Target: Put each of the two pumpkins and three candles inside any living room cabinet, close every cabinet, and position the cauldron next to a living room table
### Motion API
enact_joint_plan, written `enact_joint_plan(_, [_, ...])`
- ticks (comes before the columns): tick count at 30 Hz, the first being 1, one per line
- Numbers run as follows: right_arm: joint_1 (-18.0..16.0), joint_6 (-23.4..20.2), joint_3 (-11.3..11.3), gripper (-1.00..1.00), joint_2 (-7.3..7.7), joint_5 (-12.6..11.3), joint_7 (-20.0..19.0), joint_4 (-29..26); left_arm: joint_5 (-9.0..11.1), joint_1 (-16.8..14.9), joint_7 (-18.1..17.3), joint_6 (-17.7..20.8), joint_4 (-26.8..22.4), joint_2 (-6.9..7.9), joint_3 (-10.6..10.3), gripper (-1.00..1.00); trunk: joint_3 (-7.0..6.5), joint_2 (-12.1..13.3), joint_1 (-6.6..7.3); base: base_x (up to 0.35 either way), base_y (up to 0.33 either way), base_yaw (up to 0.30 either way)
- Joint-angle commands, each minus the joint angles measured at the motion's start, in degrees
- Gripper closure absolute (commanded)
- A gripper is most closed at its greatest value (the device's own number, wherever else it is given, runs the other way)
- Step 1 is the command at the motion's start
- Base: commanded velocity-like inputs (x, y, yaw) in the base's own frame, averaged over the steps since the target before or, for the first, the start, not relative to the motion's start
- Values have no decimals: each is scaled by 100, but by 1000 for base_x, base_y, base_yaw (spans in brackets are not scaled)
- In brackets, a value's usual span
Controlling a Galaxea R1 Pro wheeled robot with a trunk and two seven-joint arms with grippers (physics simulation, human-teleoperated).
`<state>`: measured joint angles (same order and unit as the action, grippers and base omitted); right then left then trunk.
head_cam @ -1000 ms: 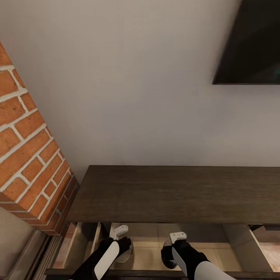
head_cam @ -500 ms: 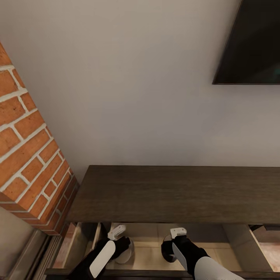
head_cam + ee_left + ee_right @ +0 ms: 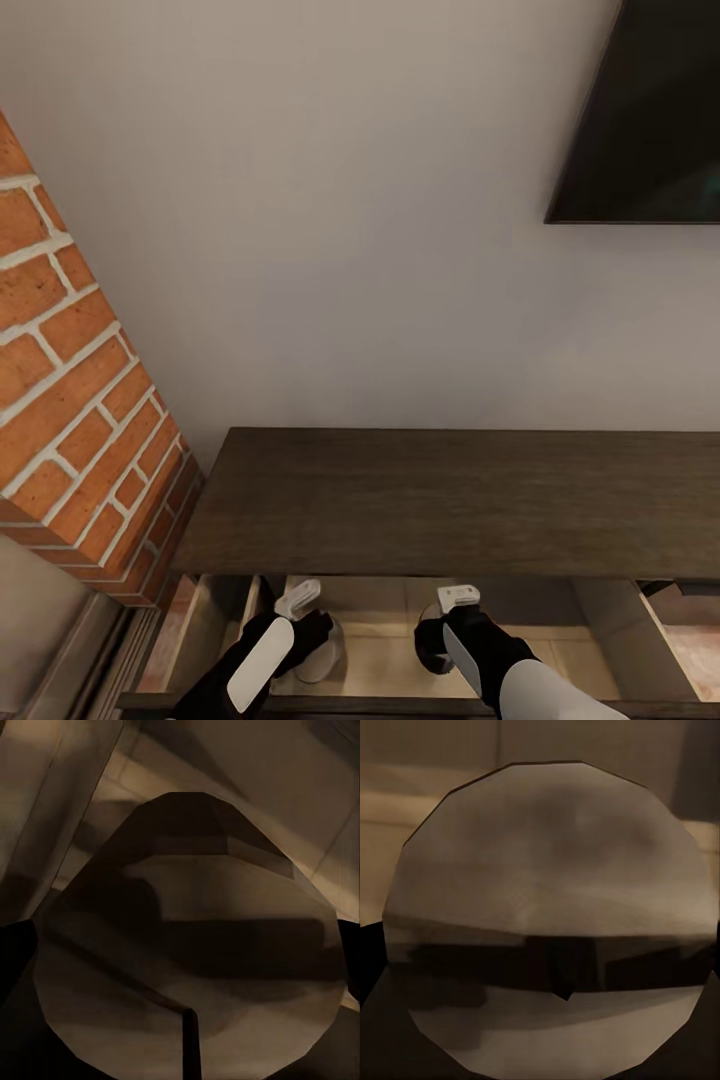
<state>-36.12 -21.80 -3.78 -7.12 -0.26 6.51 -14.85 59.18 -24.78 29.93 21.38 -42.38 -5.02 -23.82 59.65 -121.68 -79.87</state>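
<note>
Left candle (image 3: 187,945): pale, faceted wax stub, wick showing. Right candle (image 3: 547,870): the same, wick dark at centre. Judged light, rigid, waxy-slick; wax would dent under hard squeeze. Best hold is across the round side wall, never the wick.

Left candle spans the gap between my left gripper (image 3: 315,640) fingers (image 3: 15,952); jaws look closed on it. Right candle likewise sits between my right gripper (image 3: 440,640) fingers; jaws appear clamped on it, contact partly shadowed.

Both candles are low inside the open drawer (image 3: 620,630) of the cabinet (image 3: 450,500), under its front edge. Brick wall (image 3: 70,400) at left.
</note>
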Motion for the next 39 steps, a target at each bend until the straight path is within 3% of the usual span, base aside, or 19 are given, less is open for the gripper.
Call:
enact_joint_plan(1, [0, 0, 0, 100, 0, -1, 0, 0, -1005, 0, 11, 5, 1, 1, 0, 100, 0, 0, 0, 0, 0, 0])
enact_joint_plan(39, [0, 0, 0, 100, 0, -1, 0, 0, -1005, 0, 13, 7, -7, 2, 9, 100, 0, 0, 0, -4, 0, 0])
